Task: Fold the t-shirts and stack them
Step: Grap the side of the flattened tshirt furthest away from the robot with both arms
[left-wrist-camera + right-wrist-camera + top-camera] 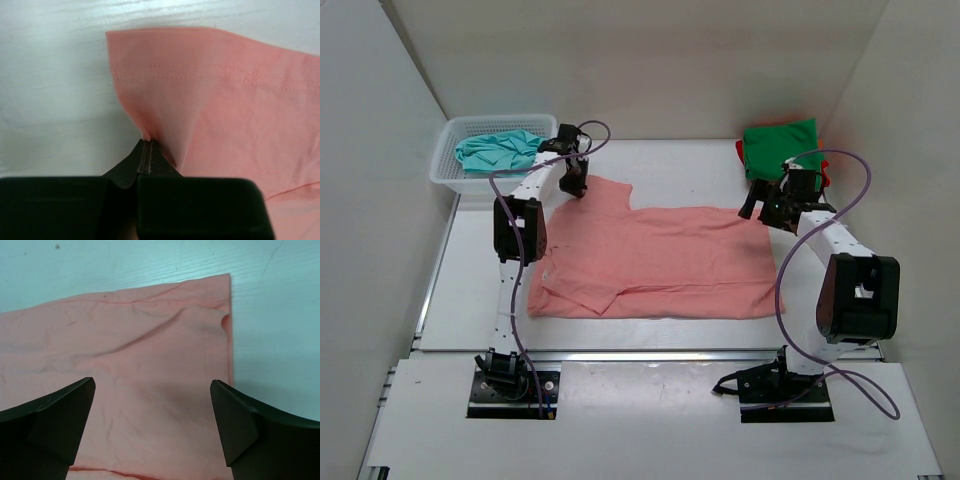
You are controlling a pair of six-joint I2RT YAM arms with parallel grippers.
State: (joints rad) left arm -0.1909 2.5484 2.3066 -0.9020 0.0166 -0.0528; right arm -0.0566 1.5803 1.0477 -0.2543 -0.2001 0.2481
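A salmon pink t-shirt (650, 260) lies spread flat across the table. My left gripper (574, 186) is at its far left sleeve, shut on a pinch of the sleeve's cloth (225, 100); in the left wrist view the jaws (146, 142) meet with pink fabric rising from the tips. My right gripper (756, 210) hovers open over the shirt's far right corner (150, 330), its fingers (152, 381) wide apart with nothing between them. A folded green t-shirt (780, 148) sits at the back right on a red one (739, 151). A teal t-shirt (500, 150) lies crumpled in the basket.
A white mesh basket (448, 176) stands at the back left corner. White walls close in the table on the left, back and right. Bare white tabletop (275, 315) shows beside the shirt's right hem.
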